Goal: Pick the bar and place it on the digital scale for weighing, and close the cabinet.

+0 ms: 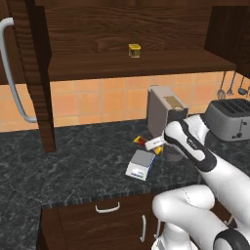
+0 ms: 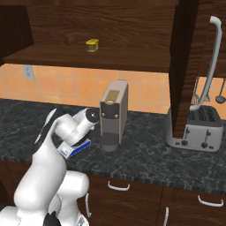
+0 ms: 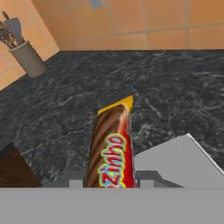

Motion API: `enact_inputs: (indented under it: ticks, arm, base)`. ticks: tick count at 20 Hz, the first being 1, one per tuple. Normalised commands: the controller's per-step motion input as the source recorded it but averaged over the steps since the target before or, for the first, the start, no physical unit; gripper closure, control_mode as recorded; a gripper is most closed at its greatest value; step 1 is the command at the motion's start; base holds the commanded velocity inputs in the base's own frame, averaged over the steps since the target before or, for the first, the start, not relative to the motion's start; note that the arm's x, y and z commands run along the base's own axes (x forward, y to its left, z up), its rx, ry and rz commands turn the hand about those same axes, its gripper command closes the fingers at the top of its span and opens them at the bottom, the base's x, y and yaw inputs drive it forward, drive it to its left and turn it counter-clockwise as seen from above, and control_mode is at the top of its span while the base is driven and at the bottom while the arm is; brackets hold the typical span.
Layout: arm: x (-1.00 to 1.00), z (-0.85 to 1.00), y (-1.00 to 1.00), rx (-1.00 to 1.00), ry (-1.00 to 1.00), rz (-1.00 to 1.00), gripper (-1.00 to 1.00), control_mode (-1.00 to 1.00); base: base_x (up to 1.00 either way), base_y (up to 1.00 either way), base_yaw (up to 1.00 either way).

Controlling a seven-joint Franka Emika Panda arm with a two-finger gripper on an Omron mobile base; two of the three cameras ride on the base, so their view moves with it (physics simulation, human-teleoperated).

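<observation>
The claw [image 3: 109, 181] is clamped on the bar [image 3: 110, 146]: in the hand view the wrapped bar runs straight out from between the two grey finger tips [image 3: 75, 179], which press its sides near the bottom of the picture, and its far yellow end points away over the black counter [image 3: 175, 87]. The wrapper is brown and red with lettering along it. The bar looks lifted clear of the stone, though whether any part of it brushes the surface cannot be told.

In the left base view the bar [image 1: 142, 141] shows as a red and yellow sliver sticking out to the left of the hand [image 1: 155, 143], over the middle of the counter [image 1: 73, 161], just in front of the grey coffee machine [image 1: 163, 114]. The digital scale [image 1: 140, 163] lies flat on the counter just below and nearer the front edge than the hand; its grey plate is bare. In the hand view a corner of the scale's grey plate [image 3: 179, 162] sits just right of the bar and lower.

The cabinet [image 1: 122, 34] above stands open, its left door [image 1: 34, 73] swung out edge-on with its curved silver handle [image 1: 12, 73] facing left; in the right base view the other door [image 2: 185, 66] also hangs open in front of the toaster [image 2: 196, 128]. A small yellow jar [image 1: 134, 50] sits on the cabinet shelf toward its back. A utensil holder [image 3: 27, 57] stands against the tiled wall at the counter's far left corner in the hand view
</observation>
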Motion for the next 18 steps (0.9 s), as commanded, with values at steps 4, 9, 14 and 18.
enact_inputs:
  ticks: [4,9,14,18]
  arm:
    - [0.21,-0.64,-0.02,0.0,0.08,0.0,1.0,-1.0]
    - [0.17,-0.41,-0.06,0.0,0.05,0.0,1.0,-1.0]
    - [0.11,-0.35,-0.03,0.0,0.0,0.0,1.0,-1.0]
    - [0.13,-0.31,0.0,0.0,0.0,0.0,1.0,-1.0]
  base:
    - [0.0,0.0,0.0]
    - [0.0,0.0,0.0]
    - [0.0,0.0,0.0]
    - [0.0,0.0,0.0]
